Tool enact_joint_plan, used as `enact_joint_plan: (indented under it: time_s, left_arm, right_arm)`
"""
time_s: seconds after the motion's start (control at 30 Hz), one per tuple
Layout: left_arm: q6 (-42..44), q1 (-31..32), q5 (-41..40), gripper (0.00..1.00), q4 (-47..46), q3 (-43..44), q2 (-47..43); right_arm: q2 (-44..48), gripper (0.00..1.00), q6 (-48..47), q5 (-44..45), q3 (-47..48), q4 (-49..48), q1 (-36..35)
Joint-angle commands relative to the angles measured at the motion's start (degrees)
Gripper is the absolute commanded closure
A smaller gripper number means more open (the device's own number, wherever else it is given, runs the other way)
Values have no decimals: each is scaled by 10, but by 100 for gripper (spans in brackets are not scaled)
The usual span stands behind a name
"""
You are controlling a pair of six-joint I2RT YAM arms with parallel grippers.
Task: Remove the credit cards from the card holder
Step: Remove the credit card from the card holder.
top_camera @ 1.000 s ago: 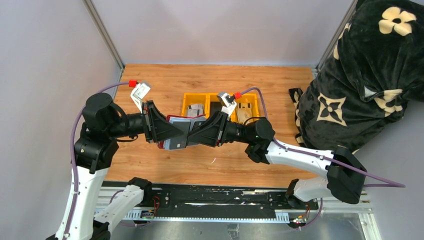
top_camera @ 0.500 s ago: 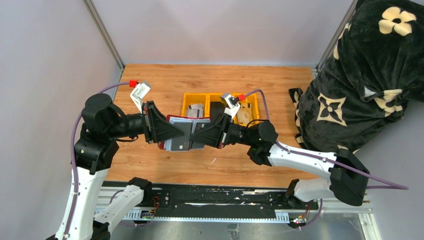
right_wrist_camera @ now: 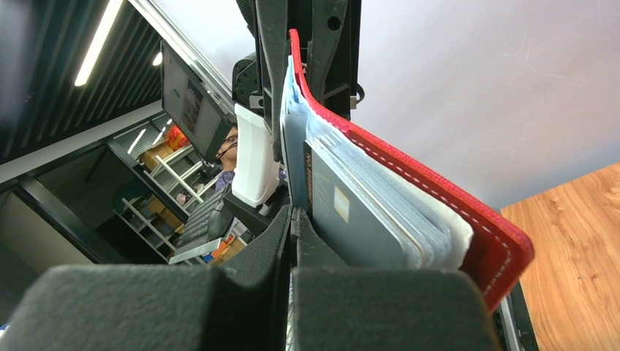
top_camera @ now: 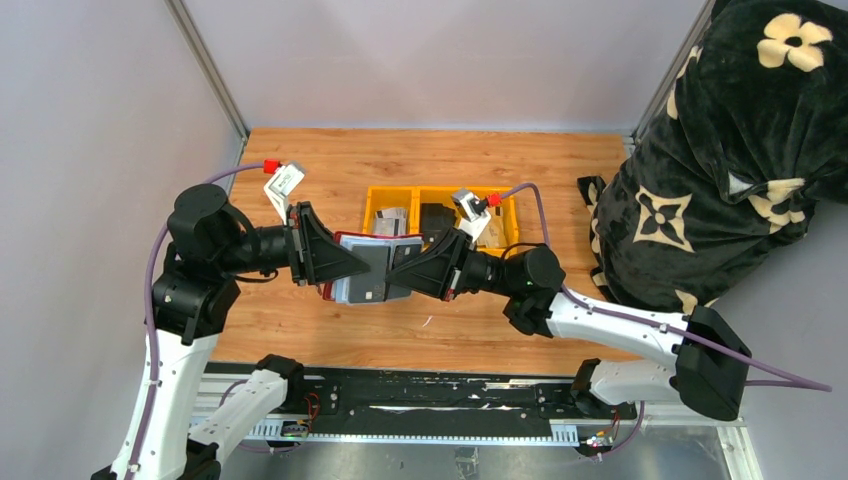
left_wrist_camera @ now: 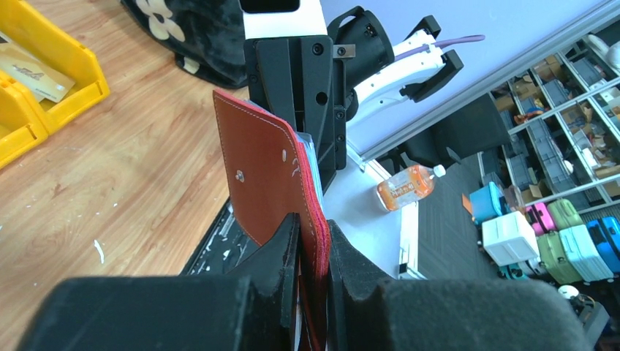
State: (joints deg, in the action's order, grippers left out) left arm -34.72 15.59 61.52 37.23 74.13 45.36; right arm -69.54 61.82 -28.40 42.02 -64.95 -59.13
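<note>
View from above the worktop, both arms meeting over its middle.

The card holder hangs in the air between the two arms, well clear of the wood. Its long axis runs left to right, along the line from one arm to the other. The grey lining faces up. The dark-red outside, with its snap stud, faces down toward the worktop, and the red rim shows along the far and left edges.

The left gripper has its jaws narrow and clamped on the left end of the holder. In the left wrist view the red leather passes straight between the two fingers.

The right gripper meets the holder's right end with its jaws pressed fully together. In the right wrist view the credit cards fan out of the pockets just beside the fingers. One is a dark grey card with a small pale chip. A thin pale layer runs down into the seam of the jaws, but it cannot be told whether that layer is a card or lining.

Beyond the holder stands a yellow tray of three compartments. Loose cards lie in its left compartment and a dark object in the middle one.
</note>
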Motion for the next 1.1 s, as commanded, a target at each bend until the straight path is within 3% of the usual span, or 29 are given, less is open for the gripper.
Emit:
enact_joint_plan:
  time_s: [0.0,0.27,0.37,0.5,0.8,1.07]
  left_arm:
    - [-21,3,30,100,-26,11,-7]
    - [-27,3,34,97,-32,8,-6]
    - [-24,3,31,96,-31,6,-6]
    - [-19,3,26,95,-30,5,-7]
    - [-17,3,19,95,-27,6,-6]
    - [2,3,11,95,-11,10,-5]
  right_arm:
    - [22,100,-25,14,-27,17,-4]
    - [30,100,-35,12,-20,40,-5]
    - [18,74,-35,-2,1,43,-12]
    - [10,59,-37,-11,16,39,-19]
    - [5,59,-41,-23,42,51,-24]
    - [4,70,-28,-35,50,33,-25]
